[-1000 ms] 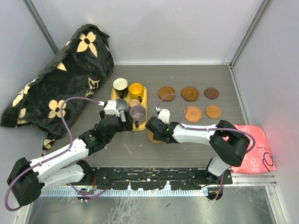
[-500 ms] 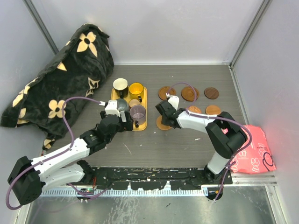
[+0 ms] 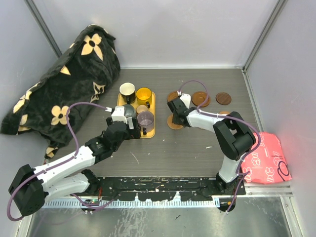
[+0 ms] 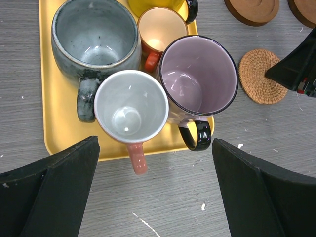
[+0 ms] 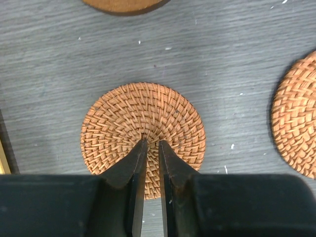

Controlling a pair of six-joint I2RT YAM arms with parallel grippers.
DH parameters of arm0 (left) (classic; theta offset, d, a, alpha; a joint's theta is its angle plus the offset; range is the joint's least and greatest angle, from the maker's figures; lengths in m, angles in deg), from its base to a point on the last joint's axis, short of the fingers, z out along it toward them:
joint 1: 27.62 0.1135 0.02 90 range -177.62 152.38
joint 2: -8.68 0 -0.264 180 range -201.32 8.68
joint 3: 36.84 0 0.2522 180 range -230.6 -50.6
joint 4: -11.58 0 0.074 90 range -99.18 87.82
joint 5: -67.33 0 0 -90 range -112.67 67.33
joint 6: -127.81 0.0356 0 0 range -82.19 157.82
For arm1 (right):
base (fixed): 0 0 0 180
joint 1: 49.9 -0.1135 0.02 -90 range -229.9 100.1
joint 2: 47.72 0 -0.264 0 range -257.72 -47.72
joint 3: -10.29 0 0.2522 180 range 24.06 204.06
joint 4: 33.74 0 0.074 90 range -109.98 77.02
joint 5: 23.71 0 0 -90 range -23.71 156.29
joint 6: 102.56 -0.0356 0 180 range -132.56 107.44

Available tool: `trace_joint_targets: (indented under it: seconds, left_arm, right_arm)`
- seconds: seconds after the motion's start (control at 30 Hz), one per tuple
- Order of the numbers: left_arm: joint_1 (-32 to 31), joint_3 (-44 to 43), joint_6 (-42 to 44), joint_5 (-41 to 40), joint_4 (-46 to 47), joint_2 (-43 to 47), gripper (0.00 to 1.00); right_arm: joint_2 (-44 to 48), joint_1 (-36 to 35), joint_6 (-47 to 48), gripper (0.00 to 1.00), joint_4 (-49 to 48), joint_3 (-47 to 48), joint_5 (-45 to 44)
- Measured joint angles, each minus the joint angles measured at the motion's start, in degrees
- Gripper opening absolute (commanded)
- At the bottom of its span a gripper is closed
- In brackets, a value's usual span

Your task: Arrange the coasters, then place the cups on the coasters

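A woven coaster [image 5: 143, 111] lies flat on the table just right of the yellow tray [image 4: 54, 133]. My right gripper [image 5: 152, 142] is nearly shut, its tips resting on the centre of that coaster [image 3: 173, 122]. Another woven coaster [image 5: 296, 123] lies to its right, and three wooden coasters [image 3: 200, 98] [image 3: 223, 98] lie further back. The tray holds the cups: grey [image 4: 94, 37], white with a pink handle [image 4: 131, 106], purple [image 4: 199, 74], small copper [image 4: 162, 27], yellow [image 3: 143, 94] and black [image 3: 127, 89]. My left gripper [image 4: 155, 182] hangs open at the tray's near edge, holding nothing.
A black blanket with cream flowers [image 3: 64, 84] is heaped at the back left. A pink bag [image 3: 266, 158] lies at the right front. Grey walls close the table at the back and both sides.
My right gripper has moved away from the arm bases and slightly right, and the woven coaster under its tips has slid with it. The left arm has stayed still.
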Motion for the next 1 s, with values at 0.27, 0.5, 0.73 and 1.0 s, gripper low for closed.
trace_joint_targets:
  seconds: [0.27, 0.5, 0.73, 1.0]
  left_arm:
    - [0.0, 0.0, 0.0, 0.0, 0.0, -0.2, 0.98]
    - [0.0, 0.0, 0.0, 0.0, 0.0, -0.6, 0.98]
    - [0.0, 0.0, 0.0, 0.0, 0.0, -0.6, 0.98]
    - [0.0, 0.0, 0.0, 0.0, 0.0, -0.6, 0.98]
  right_arm:
    - [-0.7, 2.3, 1.4, 0.21, -1.0, 0.7, 1.0]
    - [-0.7, 2.3, 1.8, 0.21, -1.0, 0.7, 1.1]
    - [-1.2, 2.7, 2.3, 0.2, -1.0, 1.3, 1.2]
    - [-1.2, 2.8, 2.4, 0.2, -0.7, 1.5, 1.2]
